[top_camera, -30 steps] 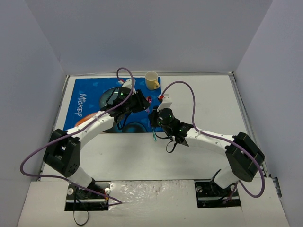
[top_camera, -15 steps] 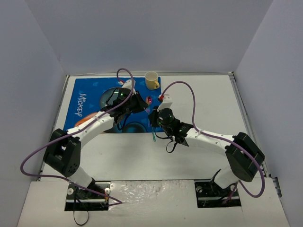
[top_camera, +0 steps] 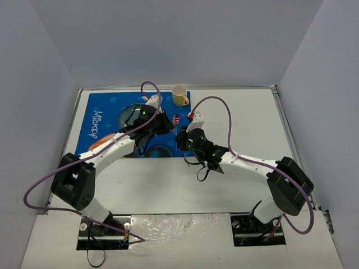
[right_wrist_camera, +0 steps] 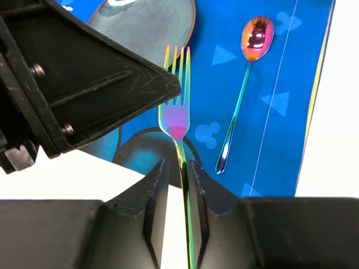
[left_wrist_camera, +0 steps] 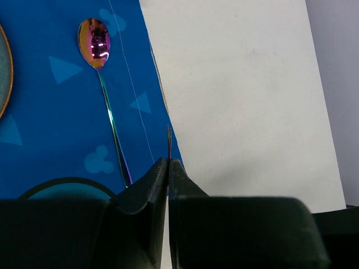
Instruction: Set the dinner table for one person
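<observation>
1. Two black-and-white arm bases, bolted side by side at the near edge.
2. Dinner table: a large flat matte white rectangular top with thin metal edging. It spread from the bases to the far grey wall and carried every item listed below.
3. Purple cables, one looped along each arm.
4. Right gripper, black and two-fingered, reaching in from the right over the near right part of the mat. Its fingers stood slightly apart. The fork handle ran between them, close against one finger and clear of the other.
5. Fork: iridescent rainbow-tinted metal with four tines. It was held over the mat, tines pointing to the far side and handle towards the right gripper.
6. Left gripper, black and fully closed, pinching the fork flatwise across the tines. From its own wrist, only the thin edge of the fork showed between the fingertips.
7. Spoon: iridescent metal with a pink-gold bowl. It lay on the mat near the right edge, to the right of the fork, bowl at the far end and apart from both grippers.
8. Plate: dark grey-blue, round, with an orange rim. It sat on the mat left of the fork, partly hidden by the left arm.
9. Mat: blue cloth with a cartoon print, on the far left part of the dinner table.
10. Mug: small, yellow and upright, at the far right corner of the mat.
</observation>
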### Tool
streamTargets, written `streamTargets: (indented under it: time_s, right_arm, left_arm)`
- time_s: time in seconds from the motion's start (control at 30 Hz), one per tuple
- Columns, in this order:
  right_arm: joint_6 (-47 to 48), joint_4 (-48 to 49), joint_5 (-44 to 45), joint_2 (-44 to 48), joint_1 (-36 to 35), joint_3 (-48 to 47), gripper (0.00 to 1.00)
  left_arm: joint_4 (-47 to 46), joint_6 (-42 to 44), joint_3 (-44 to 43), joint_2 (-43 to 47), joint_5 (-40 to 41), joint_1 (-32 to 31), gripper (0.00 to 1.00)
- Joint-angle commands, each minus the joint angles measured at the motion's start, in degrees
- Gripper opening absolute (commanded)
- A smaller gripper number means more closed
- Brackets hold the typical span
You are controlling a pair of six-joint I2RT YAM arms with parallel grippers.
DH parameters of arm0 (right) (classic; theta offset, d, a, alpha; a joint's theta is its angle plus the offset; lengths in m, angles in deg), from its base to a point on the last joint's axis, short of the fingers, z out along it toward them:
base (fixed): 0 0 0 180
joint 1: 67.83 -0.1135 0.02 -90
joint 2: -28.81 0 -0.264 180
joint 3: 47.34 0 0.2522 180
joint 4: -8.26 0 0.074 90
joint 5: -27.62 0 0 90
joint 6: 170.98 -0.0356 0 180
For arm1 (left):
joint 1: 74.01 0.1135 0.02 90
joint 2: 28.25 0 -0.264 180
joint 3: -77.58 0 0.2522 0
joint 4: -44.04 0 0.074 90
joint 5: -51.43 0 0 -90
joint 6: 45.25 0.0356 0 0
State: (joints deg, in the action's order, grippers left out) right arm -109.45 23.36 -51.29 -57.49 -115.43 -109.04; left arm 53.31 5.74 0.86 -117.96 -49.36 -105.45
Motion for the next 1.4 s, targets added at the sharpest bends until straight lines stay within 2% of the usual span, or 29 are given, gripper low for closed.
streamTargets:
  time_s: [0.0,0.13,0.2,0.23,0.37,0.4,0.5,0.67,0.8,0.9,0.97,1.17,1.37]
  right_arm:
    - [0.4,2.5,-0.1,1.9,-0.2,-2.0,0.37]
    - [1.1,1.6,-0.3,2.4,-0.2,-2.3,0.53]
    - [1.4,0.7,-0.4,3.1,-0.2,-2.4,0.65]
    - [1.5,0.6,-0.3,3.1,-0.2,-2.4,0.66]
    - [3.7,-4.3,1.6,6.8,0.1,-2.2,0.88]
    - [4.0,-4.4,1.6,7.7,0.1,-2.1,0.88]
    - [5.3,-7.5,2.6,12.9,1.6,-0.4,0.95]
    - [6.6,-10.1,1.5,19.1,5.3,2.7,1.0]
    - [6.9,-12.0,-2.9,22.8,11.1,4.8,1.0]
    - [8.0,-13.4,-4.0,25.3,13.8,6.5,1.0]
    - [8.7,-14.2,-4.5,27.0,14.6,6.9,1.0]
    - [9.8,-15.5,-6.8,29.0,16.2,8.2,1.0]
    - [9.9,-16.5,-8.9,28.6,18.9,8.5,1.0]
  left_arm:
    - [-1.2,10.7,-1.9,4.4,-0.8,-0.1,0.0]
    - [-0.8,14.4,-1.5,6.1,-0.5,1.2,0.0]
    - [-1.8,15.4,-0.4,7.3,-1.0,2.9,0.0]
    - [-1.9,15.6,-0.4,7.3,-1.1,3.0,0.0]
    - [-1.5,19.9,0.7,9.5,-9.1,9.8,0.0]
    - [-1.5,20.0,0.8,9.6,-9.2,11.3,0.0]
    - [0.9,24.7,0.6,10.8,-16.4,19.7,0.0]
    - [6.6,33.2,-1.8,10.2,-22.2,27.6,0.0]
    - [8.6,39.4,-3.1,9.1,-23.3,34.1,0.0]
    - [12.3,47.0,-6.3,7.0,-27.0,38.3,0.0]
    - [15.9,51.9,-8.4,4.6,-31.9,41.2,0.0]
    - [24.2,58.3,-18.7,-5.5,-45.8,49.2,0.0]
    - [34.2,67.2,-29.5,-14.8,-51.1,51.7,0.0]
